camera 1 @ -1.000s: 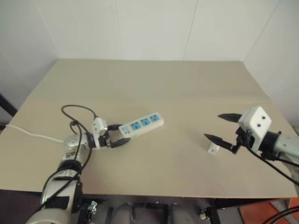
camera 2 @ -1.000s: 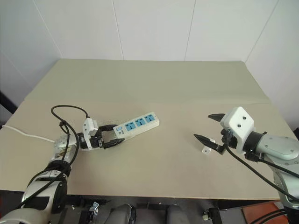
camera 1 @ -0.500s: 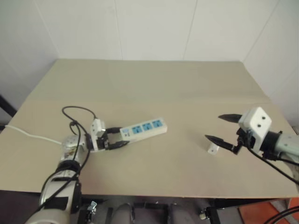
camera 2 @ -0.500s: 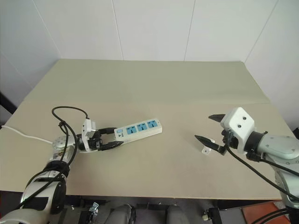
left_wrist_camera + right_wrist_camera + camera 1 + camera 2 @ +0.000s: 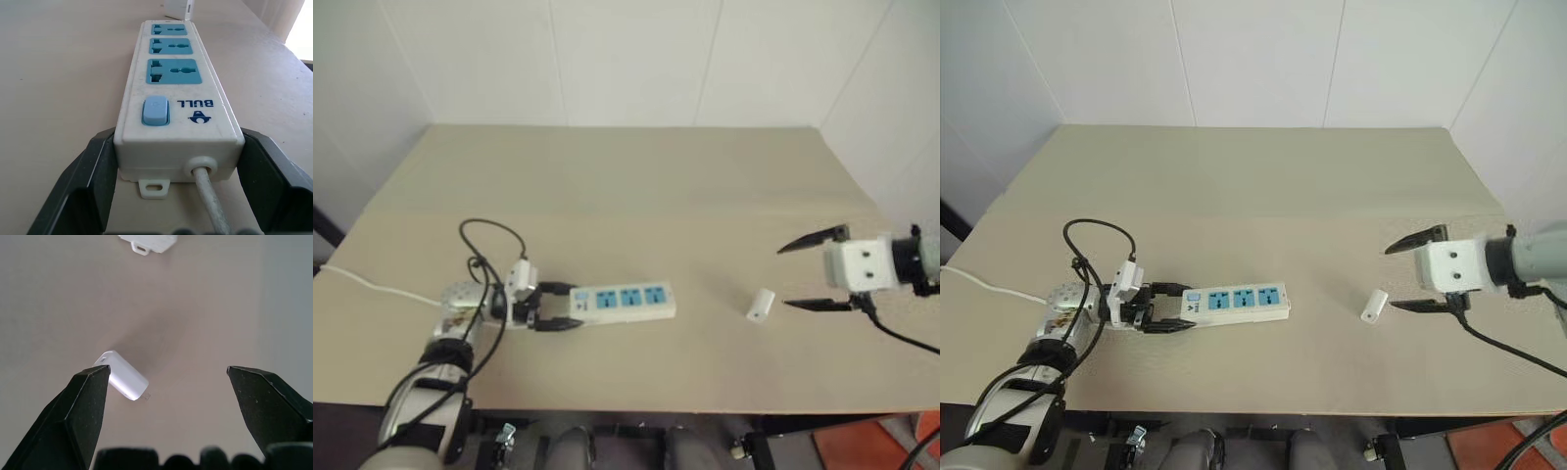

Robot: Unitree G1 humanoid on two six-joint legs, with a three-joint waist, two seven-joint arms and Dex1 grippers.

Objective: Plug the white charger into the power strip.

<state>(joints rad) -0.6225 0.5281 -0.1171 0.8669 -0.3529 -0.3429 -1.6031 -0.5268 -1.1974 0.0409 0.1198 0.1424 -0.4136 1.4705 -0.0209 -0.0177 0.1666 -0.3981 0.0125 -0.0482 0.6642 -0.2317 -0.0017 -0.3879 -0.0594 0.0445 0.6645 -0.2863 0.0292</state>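
The power strip point(image 5: 625, 301) lies flat on the table, about parallel to the front edge, with its three blue sockets facing up. My left gripper point(image 5: 558, 306) is shut on its switch end point(image 5: 155, 110), one black finger point(image 5: 93, 171) against each side, where the cord comes out. The white charger point(image 5: 760, 305) lies on its side at the right, well past the strip's free end. My right gripper point(image 5: 786, 277) hovers just right of the charger, open wide and holding nothing. In the right wrist view the charger point(image 5: 124, 381) lies below, close to one fingertip point(image 5: 95, 382).
The strip's thin white cord point(image 5: 372, 281) runs off the table's left edge. A black cable loop point(image 5: 494, 235) from my left arm hangs over the table behind the left gripper. The tan table point(image 5: 636, 186) stretches back to the white wall.
The left gripper swung the strip's free end toward the front edge, so the strip now lies level with it. The right gripper rolled and drew right, uncovering the charger.
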